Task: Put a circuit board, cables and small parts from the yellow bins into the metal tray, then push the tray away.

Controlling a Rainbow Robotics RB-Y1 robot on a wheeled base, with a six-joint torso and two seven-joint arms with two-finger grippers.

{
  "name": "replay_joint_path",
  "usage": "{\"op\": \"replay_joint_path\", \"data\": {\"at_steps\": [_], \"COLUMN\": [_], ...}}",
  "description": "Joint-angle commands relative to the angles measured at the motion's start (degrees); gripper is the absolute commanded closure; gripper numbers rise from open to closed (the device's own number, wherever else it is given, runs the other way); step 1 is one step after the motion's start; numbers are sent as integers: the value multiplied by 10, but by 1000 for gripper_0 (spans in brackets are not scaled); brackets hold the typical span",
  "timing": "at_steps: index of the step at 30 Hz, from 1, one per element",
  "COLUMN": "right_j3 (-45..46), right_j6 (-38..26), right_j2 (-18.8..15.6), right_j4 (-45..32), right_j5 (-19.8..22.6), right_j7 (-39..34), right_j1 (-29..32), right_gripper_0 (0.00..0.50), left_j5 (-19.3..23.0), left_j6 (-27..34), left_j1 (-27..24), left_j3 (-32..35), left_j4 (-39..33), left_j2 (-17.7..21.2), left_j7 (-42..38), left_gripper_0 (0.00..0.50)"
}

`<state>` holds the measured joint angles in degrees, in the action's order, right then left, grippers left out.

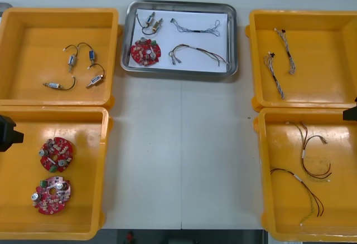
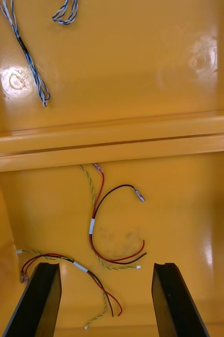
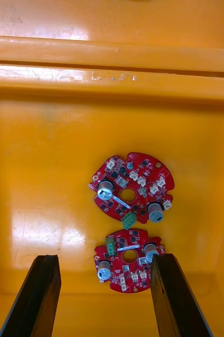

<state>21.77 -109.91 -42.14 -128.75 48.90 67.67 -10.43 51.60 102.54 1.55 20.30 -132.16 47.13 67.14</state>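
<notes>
Metal tray [image 1: 178, 73] is holding one circuit board [image 1: 145, 52], cables [image 1: 198, 53] and small metal parts [image 1: 152, 22]; left gripper [image 3: 104, 258] and right gripper [image 2: 105, 265] are hovering over yellow bins [image 1: 56, 111] flanking it, fingers [image 3: 38, 295] wide, empty.

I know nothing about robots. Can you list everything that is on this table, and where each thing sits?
yellow bins: four, yellow, two at each side of the table.
metal tray: one, shiny rim, white inside, between the far bins.
circuit boards: three, red, round; two in the near left bin, one in the tray.
small metal parts: six, silvery, on black cables; four in the far left bin, two in the tray.
blue and white cables: three, twisted; two in the far right bin, one in the tray.
red and yellow cables: three; two in the near right bin, one in the tray.
left gripper: black fingers, open, over the near left bin.
right gripper: black fingers, open, over the near right bin.
</notes>
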Motion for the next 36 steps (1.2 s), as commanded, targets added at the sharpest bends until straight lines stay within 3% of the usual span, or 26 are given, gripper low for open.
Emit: {"op": "replay_joint_path", "data": {"at_steps": [1,36], "right_j3": [0,0], "right_j6": [-1,-1], "right_j2": [-24,-24], "right_j4": [-4,-4], "right_j5": [8,8], "right_j7": [14,14], "right_j1": [9,9], "right_gripper_0": [0,0], "left_j5": [1,1], "left_j6": [-6,-6], "left_j1": [11,11], "left_j3": [12,12], "left_j4": [-15,-15], "left_j2": [23,23], "left_j7": [36,36], "left_gripper_0": [0,0]}}
